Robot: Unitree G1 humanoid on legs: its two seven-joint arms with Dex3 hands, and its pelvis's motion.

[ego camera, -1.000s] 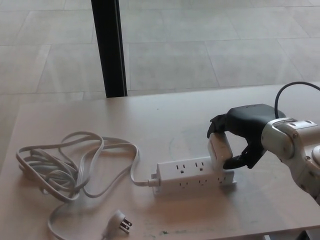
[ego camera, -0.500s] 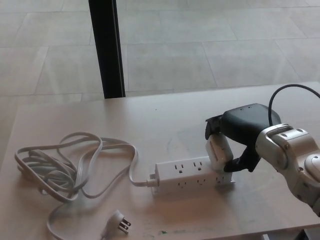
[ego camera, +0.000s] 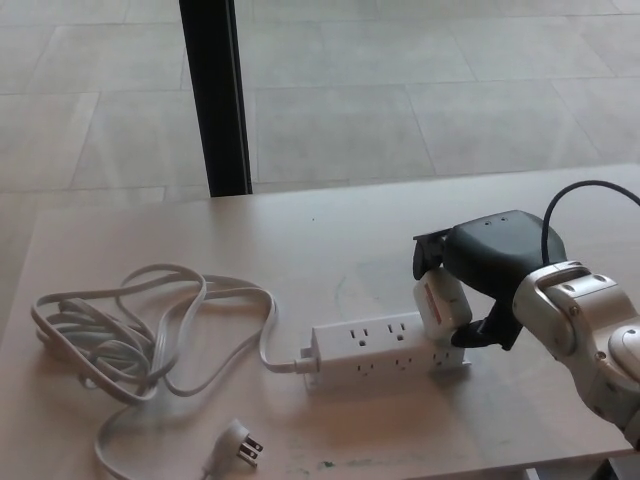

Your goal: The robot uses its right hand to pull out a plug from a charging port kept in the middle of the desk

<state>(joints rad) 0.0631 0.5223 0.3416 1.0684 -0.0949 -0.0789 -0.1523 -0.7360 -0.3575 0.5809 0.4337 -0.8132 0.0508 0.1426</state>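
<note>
A loosely coiled white power cord (ego camera: 130, 330) lay at the left of the pale wooden desk (ego camera: 330, 240), its pronged plug end (ego camera: 240, 445) near the front edge. The cord ran to a white rectangular power strip (ego camera: 375, 350) at mid-desk. On the strip's right end, the black right hand (ego camera: 480, 275) was clamped around a white blocky plug (ego camera: 440, 305), tilted.

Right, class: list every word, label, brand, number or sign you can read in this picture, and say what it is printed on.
None can be read.
White plug, held in the right hand: a faint reddish mark on its face, too blurred to read.
White power strip: no legible print.
White cord and desk: no text.
</note>
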